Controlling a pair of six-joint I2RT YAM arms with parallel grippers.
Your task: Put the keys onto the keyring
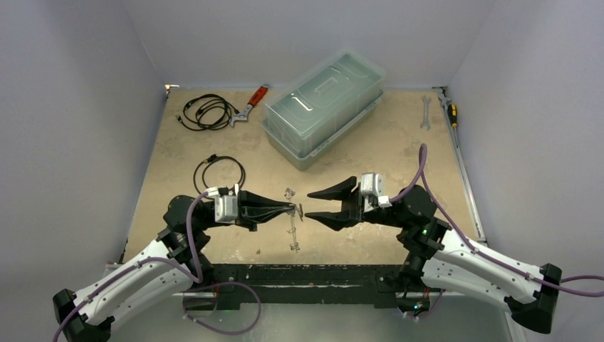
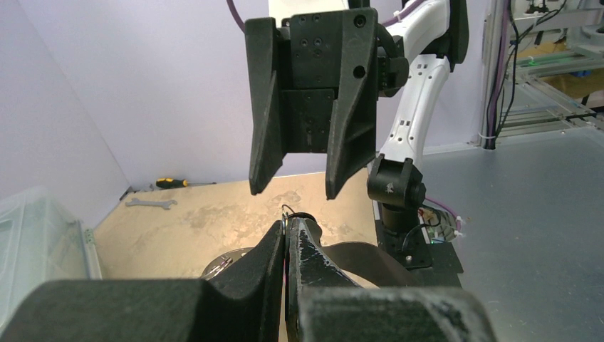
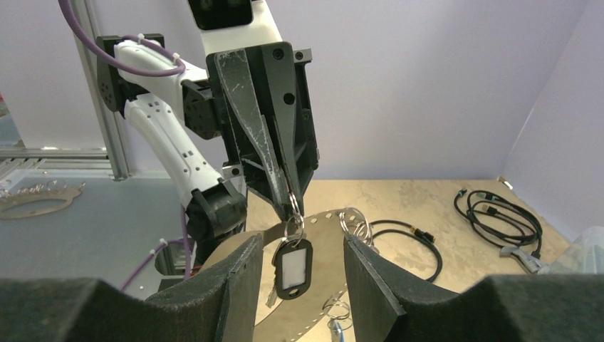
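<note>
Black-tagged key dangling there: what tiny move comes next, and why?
Probably the right claw should ease forward and pinch the black-tagged key. It hangs from the shut left claw, lined up between the right claw's open fingers.

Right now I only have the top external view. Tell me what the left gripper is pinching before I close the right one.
Observer: Right wrist view: the left gripper is shut on a small split ring; a black-framed tag with a white insert hangs from it.
Operator: Now place the other arm against that tag.
Observer: The right gripper is open, a finger on each side of the tag with gaps showing.
Operator: Report anything close by.
Observer: A cluster of small rings shows right of the tag there.
</note>
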